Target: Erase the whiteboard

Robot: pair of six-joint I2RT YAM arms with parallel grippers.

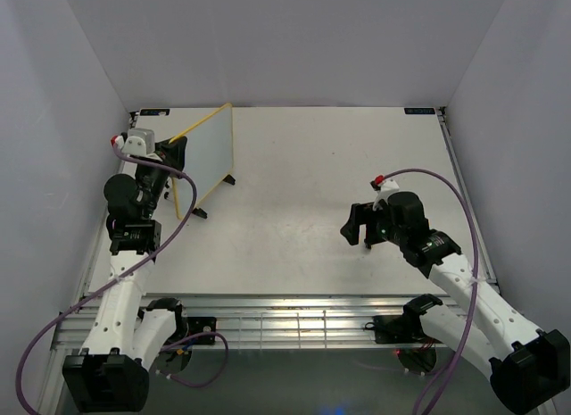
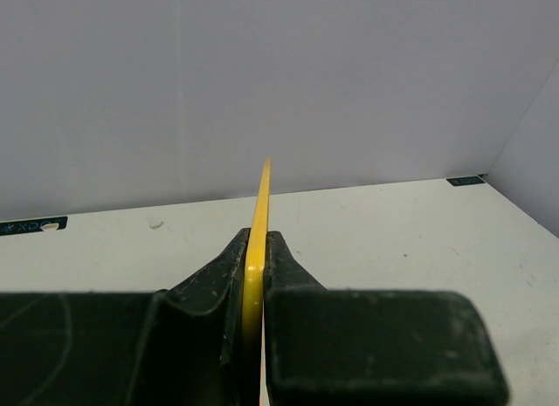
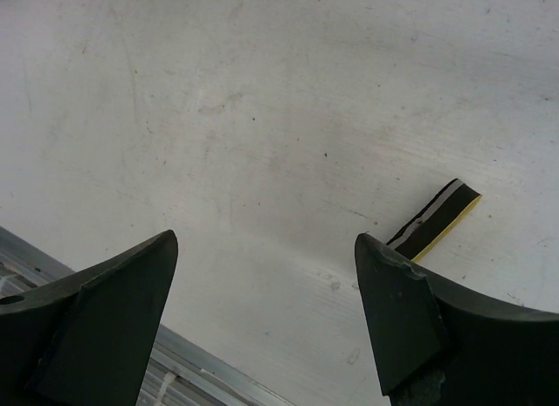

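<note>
Found the whiteboard [image 1: 212, 152] standing upright on its black feet [image 1: 230, 178] at the far left of the counter [image 1: 312, 165], angled so its face looked toward the open middle; made out no writing on it from above. Saw it pinched by the left tool [image 2: 255, 249], shut tight on the yellow frame [image 2: 262, 196], which showed edge-on from the wrist as a thin line squeezed between both fingers [image 2: 210, 284]. Judged that grip a steadying one, meant to stop the board tipping or sliding under a wiping stroke. Noted the right tool [image 3: 265, 240] spread wide and holding nothing, low over the counter right of centre and well apart from the board. Spotted a black-and-yellow eraser [image 3: 437, 216] lying flat on the counter just beside one finger of that tool, partly hidden behind it. Took the wide spread as readiness to straddle the eraser, with a long carry leftward across the counter needed afterward to reach the board's face.
</note>
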